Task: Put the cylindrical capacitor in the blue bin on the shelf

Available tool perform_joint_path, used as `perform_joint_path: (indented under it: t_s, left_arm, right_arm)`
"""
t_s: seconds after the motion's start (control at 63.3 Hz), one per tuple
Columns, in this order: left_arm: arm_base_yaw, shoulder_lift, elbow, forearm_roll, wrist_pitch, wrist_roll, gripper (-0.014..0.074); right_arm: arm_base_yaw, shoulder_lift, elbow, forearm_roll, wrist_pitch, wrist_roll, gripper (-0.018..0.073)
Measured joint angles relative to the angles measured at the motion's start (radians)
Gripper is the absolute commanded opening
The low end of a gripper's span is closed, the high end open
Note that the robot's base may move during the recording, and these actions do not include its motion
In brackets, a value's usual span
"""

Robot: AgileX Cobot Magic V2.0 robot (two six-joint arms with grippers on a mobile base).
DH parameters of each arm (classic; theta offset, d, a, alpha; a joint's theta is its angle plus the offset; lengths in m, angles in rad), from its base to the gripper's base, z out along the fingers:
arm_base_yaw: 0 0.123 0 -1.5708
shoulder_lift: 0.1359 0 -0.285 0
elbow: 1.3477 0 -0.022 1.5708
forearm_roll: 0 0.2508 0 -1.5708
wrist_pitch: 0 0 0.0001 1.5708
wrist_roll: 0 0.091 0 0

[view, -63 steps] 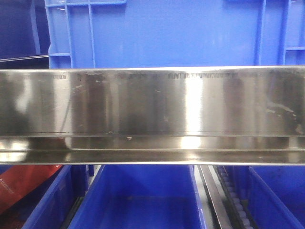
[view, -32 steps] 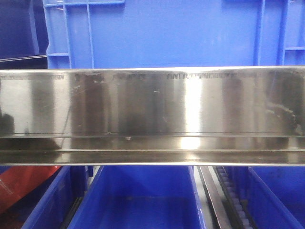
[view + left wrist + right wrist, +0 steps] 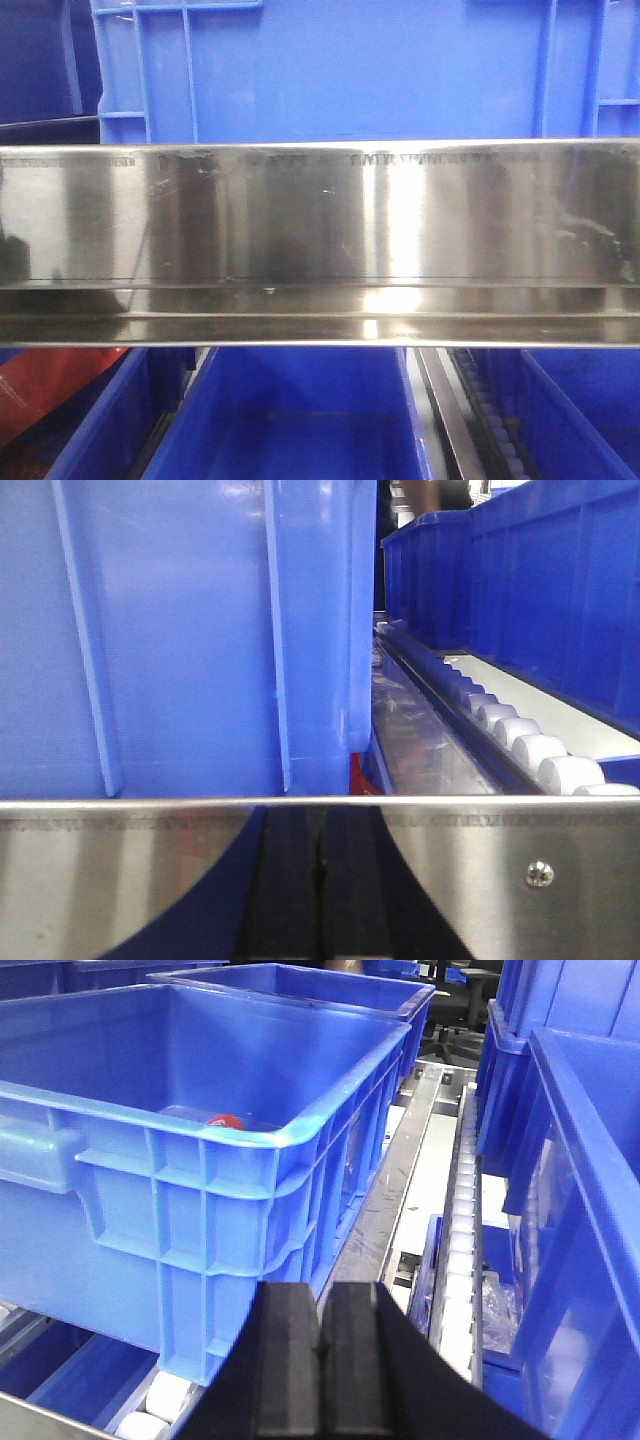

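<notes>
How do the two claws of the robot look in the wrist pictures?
Both look the same: the left claw and the right claw each have two flat black fingers with a matte, rubber-like surface and square edges. No cables or markings are visible.

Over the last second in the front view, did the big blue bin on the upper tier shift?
No. The blue bin has its left edge at the same spot along the steel rail as before.
</notes>
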Motion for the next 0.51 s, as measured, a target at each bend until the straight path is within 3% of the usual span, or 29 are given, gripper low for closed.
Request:
perform_joint_path:
  t_s: [0.363, 0.505]
  left_arm:
    - [0.000, 0.000, 0.000, 0.000, -0.002, 0.000, -0.0102]
    - [0.000, 0.000, 0.000, 0.000, -0.002, 0.000, -0.0102]
  right_arm:
    - [-0.006, 0.000, 0.002, 0.006, -0.009, 0.000, -0.0155]
    - [-0.055, -0.022, 0.061, 0.028, -0.125, 0.000, -0.0155]
